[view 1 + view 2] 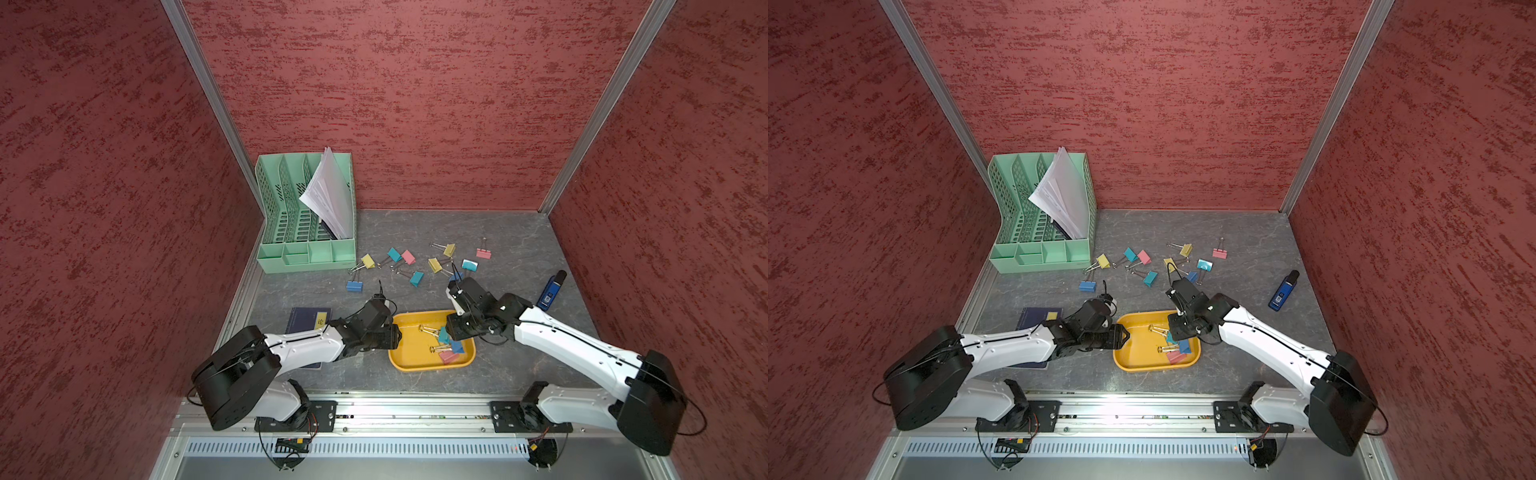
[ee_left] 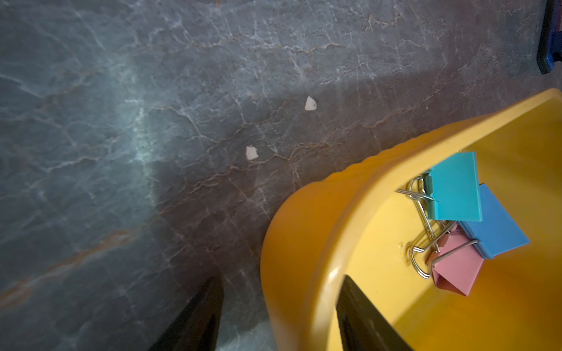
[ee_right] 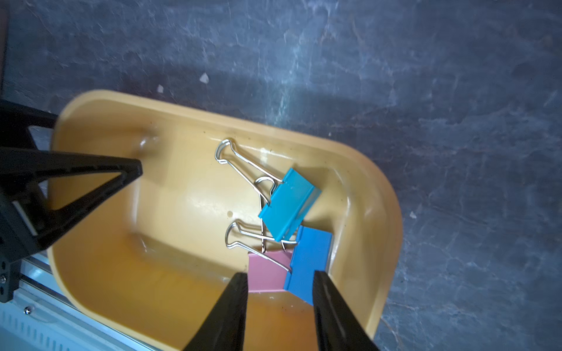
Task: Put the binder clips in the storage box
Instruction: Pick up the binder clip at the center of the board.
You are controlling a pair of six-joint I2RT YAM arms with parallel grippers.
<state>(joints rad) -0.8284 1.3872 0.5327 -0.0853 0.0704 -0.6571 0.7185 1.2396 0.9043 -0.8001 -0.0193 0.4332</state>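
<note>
The yellow-orange storage box [image 1: 432, 365] lies on the grey table near the front. Inside it a teal binder clip [image 3: 289, 203], a blue one [image 3: 310, 258] and a pink one [image 3: 267, 273] lie bunched at the right end. My right gripper [image 3: 279, 275] hovers open just above them with nothing between its fingers. My left gripper [image 2: 282, 279] stands open astride the box's left wall [image 2: 349, 188], one finger inside and one outside with table showing beside it. Several more binder clips lie loose farther back, among them a yellow one [image 1: 368, 260] and a pink one [image 1: 483, 253].
A mint-green file organizer [image 1: 305, 232] with papers stands at the back left. A dark blue notebook [image 1: 307, 320] lies under my left arm. A blue bottle [image 1: 552, 291] lies at the right. Red walls close in three sides.
</note>
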